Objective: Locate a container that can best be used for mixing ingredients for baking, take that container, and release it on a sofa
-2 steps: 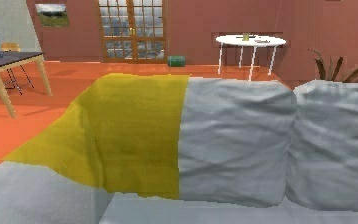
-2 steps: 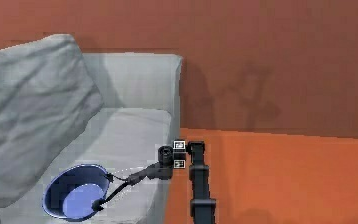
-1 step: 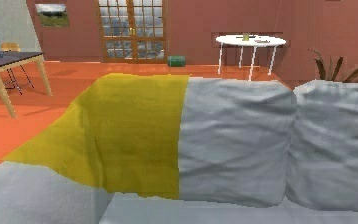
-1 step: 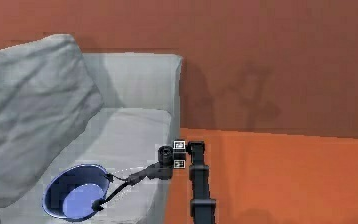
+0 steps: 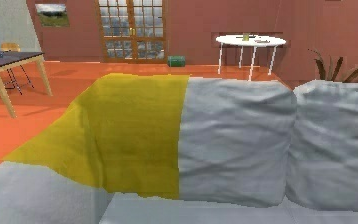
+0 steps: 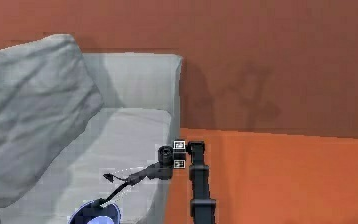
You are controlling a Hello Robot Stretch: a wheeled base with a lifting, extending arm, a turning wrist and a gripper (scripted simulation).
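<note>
A grey sofa (image 5: 237,130) spreads across the forward view, with a yellow blanket (image 5: 127,130) draped over its back. In the arm side view the sofa's seat (image 6: 117,135) and a crumpled back cushion (image 6: 32,100) lie at the left. The dark arm (image 6: 199,190) rises from the bottom edge, with white marker squares (image 6: 177,153) at its end. The gripper (image 6: 120,181) reaches left over the seat's edge. Just below its fingers a round dark-blue bowl-like thing with a pale inside (image 6: 90,213) sits at the bottom edge on the seat. I cannot tell whether the gripper holds anything.
Beyond the sofa lies orange floor (image 5: 77,80). A white round table (image 5: 250,41) stands at the back right, a glazed door (image 5: 133,28) with a green box (image 5: 176,61) beside it in the middle, and a dark table (image 5: 7,62) at the left. A red-brown wall (image 6: 277,60) runs behind the arm.
</note>
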